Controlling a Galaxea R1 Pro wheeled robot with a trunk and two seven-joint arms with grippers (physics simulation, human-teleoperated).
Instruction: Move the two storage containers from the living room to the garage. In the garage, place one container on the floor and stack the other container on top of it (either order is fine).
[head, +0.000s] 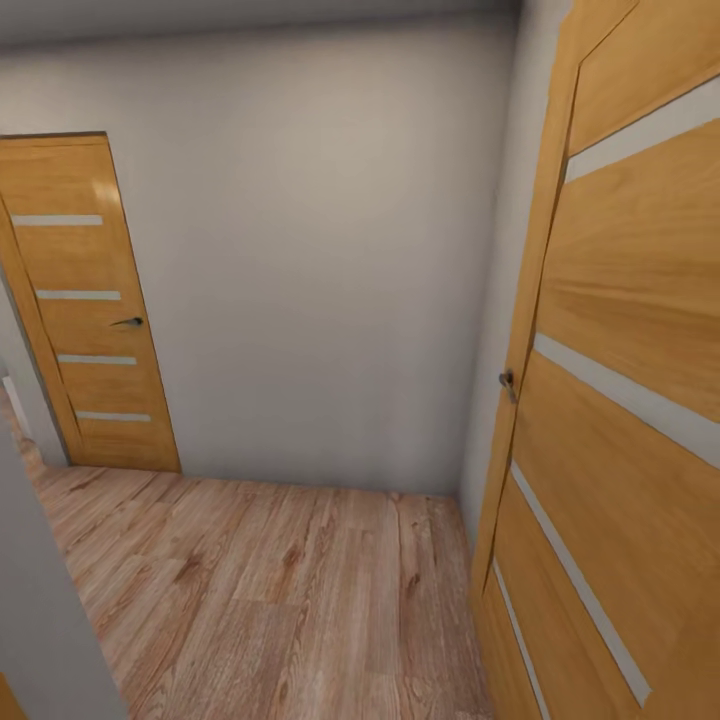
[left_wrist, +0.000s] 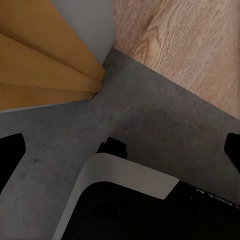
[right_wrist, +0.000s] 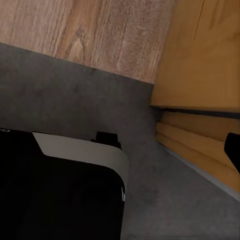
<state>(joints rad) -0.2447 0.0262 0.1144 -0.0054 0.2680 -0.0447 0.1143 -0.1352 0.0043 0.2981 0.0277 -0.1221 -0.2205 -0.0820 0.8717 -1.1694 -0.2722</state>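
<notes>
Robot base (left_wrist: 120, 210) just short of concrete-wood threshold by door (head: 620, 400); both grippers empty, fingers spread; containers unseen, stacking pending.

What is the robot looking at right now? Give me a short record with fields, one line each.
place: small hallway with a plain pale wall
floor ahead: light wood planks
floor under the robot: dark grey concrete, meeting the wood planks
far door: wooden, shut, lever handle
near door: wooden with pale stripes, close at right
left gripper: open, empty
storage containers: none to report
</notes>
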